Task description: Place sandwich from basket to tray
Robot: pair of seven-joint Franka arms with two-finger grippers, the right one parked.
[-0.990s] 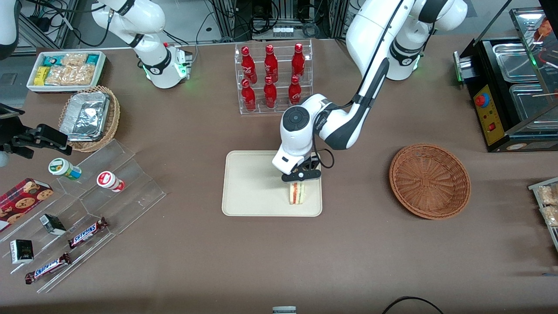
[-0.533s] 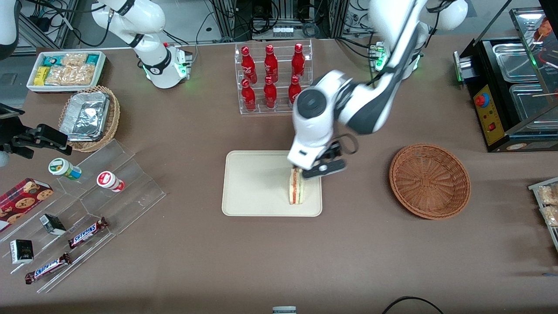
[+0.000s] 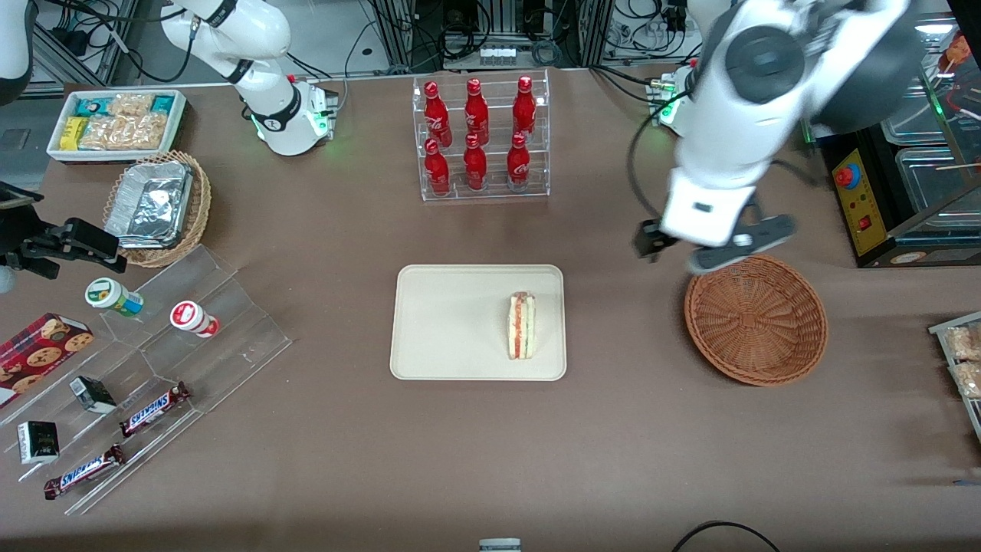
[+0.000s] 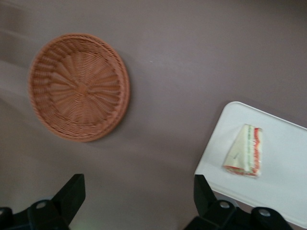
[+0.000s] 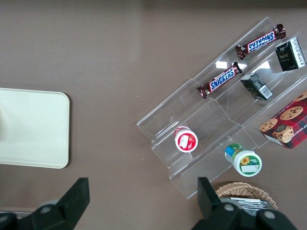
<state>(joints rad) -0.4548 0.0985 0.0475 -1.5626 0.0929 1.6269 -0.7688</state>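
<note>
**Sandwich delivered; gripper withdrawn**

Sandwich (image 3: 521, 325): we log it lying on the tray (image 3: 452, 322), near the edge that faces the basket, filling stripe showing. A second ago the gripper was closed on it at this same spot; half a second ago the fingers had just come off it. Nothing touches it now.

Tray: flat on the table, holding only the sandwich.

Basket (image 3: 756, 318): empty, well apart from the tray, toward the working arm's end.

Gripper (image 3: 713, 247): we find it lifted away, high above the basket's rim, fingers spread and holding nothing.

Our judgement: placement is done; only the retreat remains.
</note>
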